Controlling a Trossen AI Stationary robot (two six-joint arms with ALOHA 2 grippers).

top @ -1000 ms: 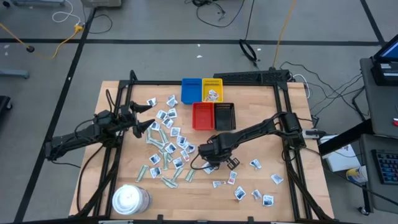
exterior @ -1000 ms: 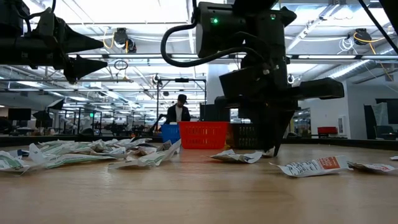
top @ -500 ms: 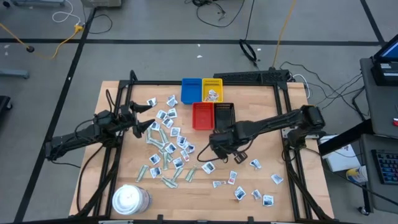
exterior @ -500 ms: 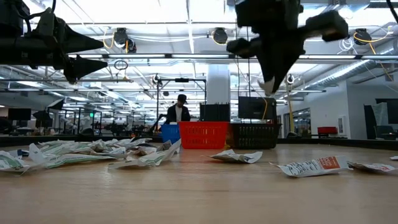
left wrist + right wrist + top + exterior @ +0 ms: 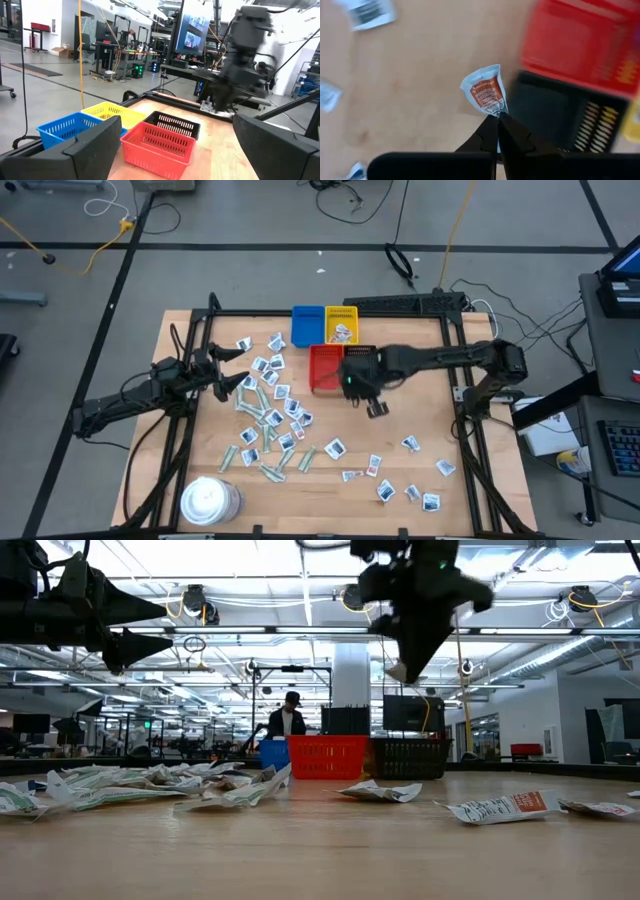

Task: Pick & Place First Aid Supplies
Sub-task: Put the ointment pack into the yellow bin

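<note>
Held packet (image 5: 486, 93): small flat white sachet with an orange-red printed panel, pinched by one edge, raised above the table beside the red tray (image 5: 326, 367) and black tray (image 5: 361, 366).
Right gripper (image 5: 498, 118): fingers closed tight on that packet, over the trays' near edge.
Left gripper (image 5: 236, 366): fingers spread wide, empty, hovering at the table's left.
Loose packets (image 5: 268, 410): scattered mid-table and near right.

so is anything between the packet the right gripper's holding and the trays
Nothing visible. The right gripper is shut on the packet, raised well above the table beside the black tray and red tray; only open air lies between.
</note>
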